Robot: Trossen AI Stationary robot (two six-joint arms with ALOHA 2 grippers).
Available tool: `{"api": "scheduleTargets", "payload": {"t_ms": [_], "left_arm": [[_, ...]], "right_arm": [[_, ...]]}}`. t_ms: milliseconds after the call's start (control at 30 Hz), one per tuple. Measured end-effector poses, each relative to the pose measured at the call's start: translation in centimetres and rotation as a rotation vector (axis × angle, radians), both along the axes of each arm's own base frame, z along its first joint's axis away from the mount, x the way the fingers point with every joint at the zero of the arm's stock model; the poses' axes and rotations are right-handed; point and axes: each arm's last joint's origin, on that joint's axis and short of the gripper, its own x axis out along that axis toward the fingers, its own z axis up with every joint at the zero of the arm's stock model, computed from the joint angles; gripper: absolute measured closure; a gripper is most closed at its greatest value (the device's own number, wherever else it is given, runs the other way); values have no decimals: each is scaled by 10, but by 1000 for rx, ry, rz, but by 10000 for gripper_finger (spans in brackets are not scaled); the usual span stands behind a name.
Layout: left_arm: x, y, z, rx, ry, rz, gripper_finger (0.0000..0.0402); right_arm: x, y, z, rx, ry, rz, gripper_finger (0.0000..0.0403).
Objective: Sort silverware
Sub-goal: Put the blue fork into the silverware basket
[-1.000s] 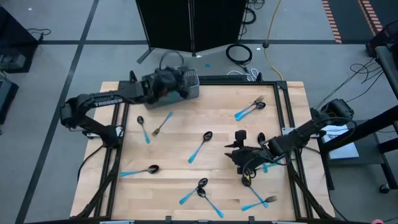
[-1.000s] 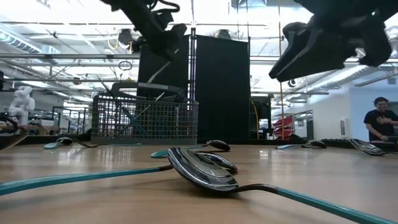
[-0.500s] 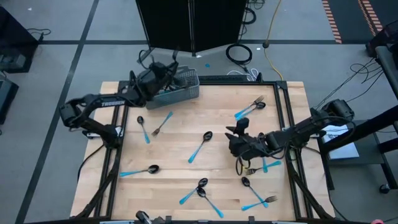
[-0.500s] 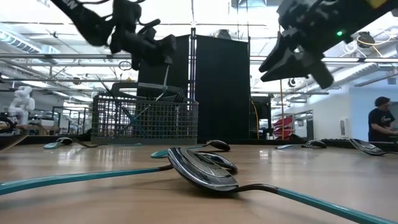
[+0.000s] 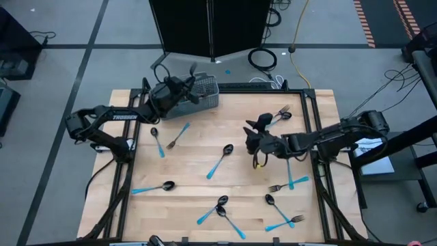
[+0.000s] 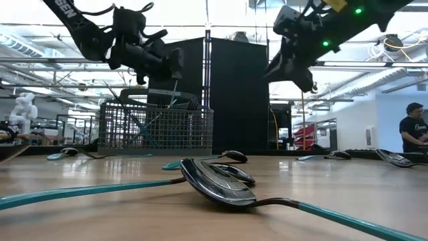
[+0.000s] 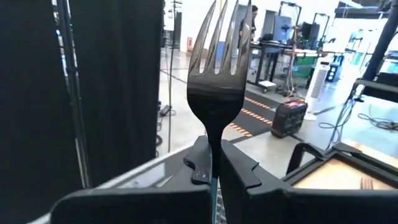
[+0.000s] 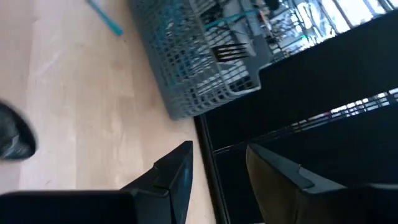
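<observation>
Fork held over the basket, ready to drop

The left gripper is clamped on a fork, tines up, beside the wire basket at the table's far edge; lower it straight into one compartment, which one is hard to say, before letting go. The right gripper hangs mid-table, fingers apart and empty, while the other pieces lie scattered on the table

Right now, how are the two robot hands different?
The left gripper has its fingers shut on a fork, tines up; the right gripper has fingers apart and holds nothing. The left one hangs by the basket; the right one is over the table's middle. Both are dark.
</observation>
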Motion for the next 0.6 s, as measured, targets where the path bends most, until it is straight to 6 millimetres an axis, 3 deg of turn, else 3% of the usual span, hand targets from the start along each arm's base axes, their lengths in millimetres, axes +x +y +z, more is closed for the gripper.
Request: {"api": "scheduleTargets", "payload": {"t_ms": [367,600], "left_arm": [[0,-1,-10,-142,-18,21,397],[-1,-1,-12,-178,-39,46,366]], "right_arm": [[4,-20,-1,124,-43,47,259],[3,-24,-3,126,-22,31,259]]}}
